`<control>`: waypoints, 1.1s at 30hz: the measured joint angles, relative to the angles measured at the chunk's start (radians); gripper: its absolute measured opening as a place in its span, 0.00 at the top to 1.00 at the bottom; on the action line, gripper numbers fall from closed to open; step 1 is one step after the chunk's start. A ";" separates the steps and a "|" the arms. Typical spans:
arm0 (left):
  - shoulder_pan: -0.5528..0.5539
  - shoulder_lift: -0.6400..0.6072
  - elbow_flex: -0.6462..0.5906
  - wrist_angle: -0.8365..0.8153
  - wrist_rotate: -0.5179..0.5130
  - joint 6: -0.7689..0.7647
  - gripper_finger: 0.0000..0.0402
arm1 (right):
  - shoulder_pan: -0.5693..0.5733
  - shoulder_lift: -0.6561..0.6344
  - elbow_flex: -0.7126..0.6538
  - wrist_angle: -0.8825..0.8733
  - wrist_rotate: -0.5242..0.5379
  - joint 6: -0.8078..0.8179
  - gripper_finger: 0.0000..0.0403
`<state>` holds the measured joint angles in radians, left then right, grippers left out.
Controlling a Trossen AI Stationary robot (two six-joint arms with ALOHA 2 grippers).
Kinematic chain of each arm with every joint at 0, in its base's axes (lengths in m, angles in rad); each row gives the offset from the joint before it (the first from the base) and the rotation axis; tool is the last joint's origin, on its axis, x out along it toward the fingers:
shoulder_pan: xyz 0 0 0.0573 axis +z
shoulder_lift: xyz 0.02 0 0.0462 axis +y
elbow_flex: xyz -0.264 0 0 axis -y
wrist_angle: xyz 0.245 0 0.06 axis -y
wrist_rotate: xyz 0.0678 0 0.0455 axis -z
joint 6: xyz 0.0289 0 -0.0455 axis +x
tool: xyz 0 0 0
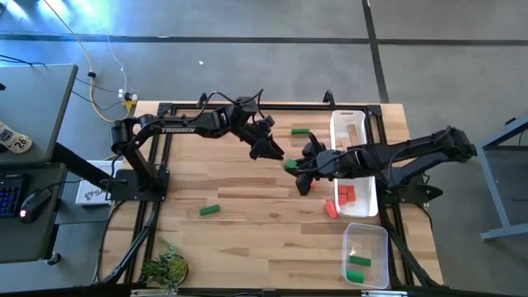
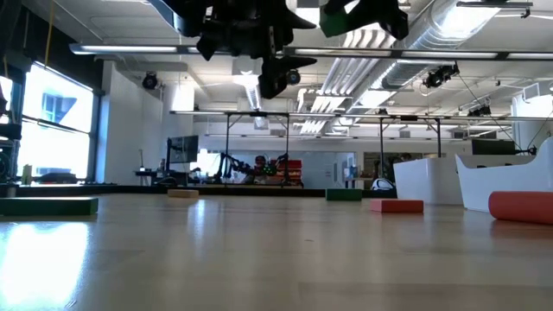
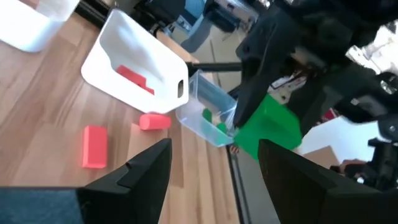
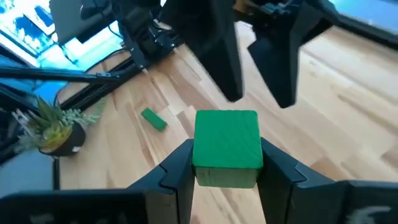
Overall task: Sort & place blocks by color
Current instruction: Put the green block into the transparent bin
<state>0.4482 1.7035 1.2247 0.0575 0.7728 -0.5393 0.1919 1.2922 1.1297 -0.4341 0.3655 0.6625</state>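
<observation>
Between right fingers (image 4: 226, 167), green block (image 4: 227, 147).

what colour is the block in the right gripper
Green block, clearest in the right wrist view.

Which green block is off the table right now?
The green cube clamped in the right hand, held in the air mid-table. The other green blocks lie on the wood or in the clear tray.

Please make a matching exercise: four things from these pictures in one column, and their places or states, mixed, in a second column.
Things:
1. green cube
2. left claw
3. white tray
4. clear tray

States:
a. holds green blocks
b. open and empty
c. held in the right claw, above the table
d. holds red blocks

Pairs: 1-c, 2-b, 3-d, 4-a
</observation>
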 joint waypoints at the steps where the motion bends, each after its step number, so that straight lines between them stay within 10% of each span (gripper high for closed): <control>1: -0.001 0.000 0.000 -0.011 0.000 0.009 0.44 | 0.006 0.000 0.000 -0.004 0.001 0.022 0.73; 33: 0.021 0.000 0.000 -0.091 0.007 0.124 0.44 | 0.358 0.038 0.000 -0.209 -0.097 0.765 0.73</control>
<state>0.4691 1.7035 1.2243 -0.0339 0.7802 -0.4149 0.5504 1.3304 1.1301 -0.6433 0.2682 1.4278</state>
